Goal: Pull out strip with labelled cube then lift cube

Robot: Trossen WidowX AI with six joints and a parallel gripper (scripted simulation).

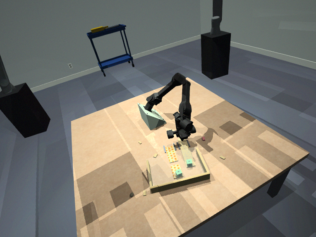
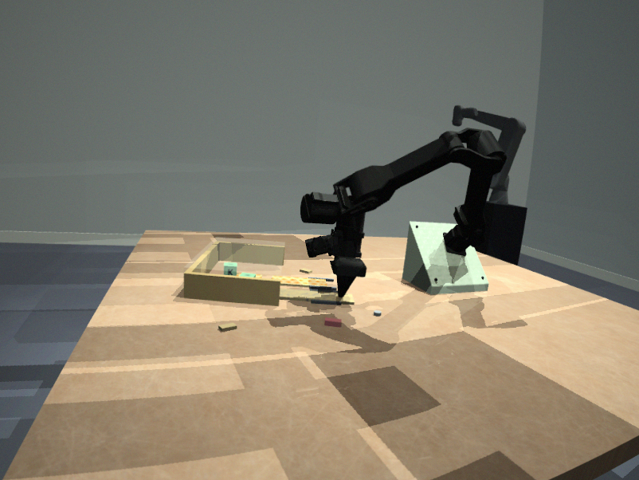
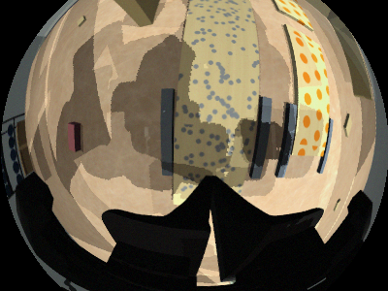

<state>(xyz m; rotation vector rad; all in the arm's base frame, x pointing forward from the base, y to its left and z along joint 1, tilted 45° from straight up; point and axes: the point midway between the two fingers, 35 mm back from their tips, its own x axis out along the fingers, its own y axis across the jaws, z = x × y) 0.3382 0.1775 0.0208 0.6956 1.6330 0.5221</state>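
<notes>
My gripper point(image 1: 182, 139) point(image 2: 341, 296) point(image 3: 210, 180) is shut, with nothing seen between its fingers. Its tips are low at the near end of the grey-dotted strip point(image 1: 185, 151) point(image 3: 220, 73), which shows no gap where visible. A mint cube point(image 1: 189, 162) point(image 2: 247, 275) with a dark mark sits on that strip's far part. The orange-dotted strip is in two parts with a gap: a near piece point(image 1: 171, 154) point(image 3: 308, 99) and a far piece point(image 1: 175, 168) point(image 3: 296, 11). Another mint cube point(image 1: 178, 173) point(image 2: 229, 268), marked K, is on the far piece.
A low wooden frame point(image 1: 179, 182) point(image 2: 232, 289) with a see-through cover surrounds the cubes. Dark guide bars point(image 3: 167, 131) point(image 3: 261, 138) flank the strips. A red block point(image 1: 203, 138) point(image 2: 332, 322) point(image 3: 74, 137), small yellow chips and a dark pebble point(image 1: 131, 194) lie around.
</notes>
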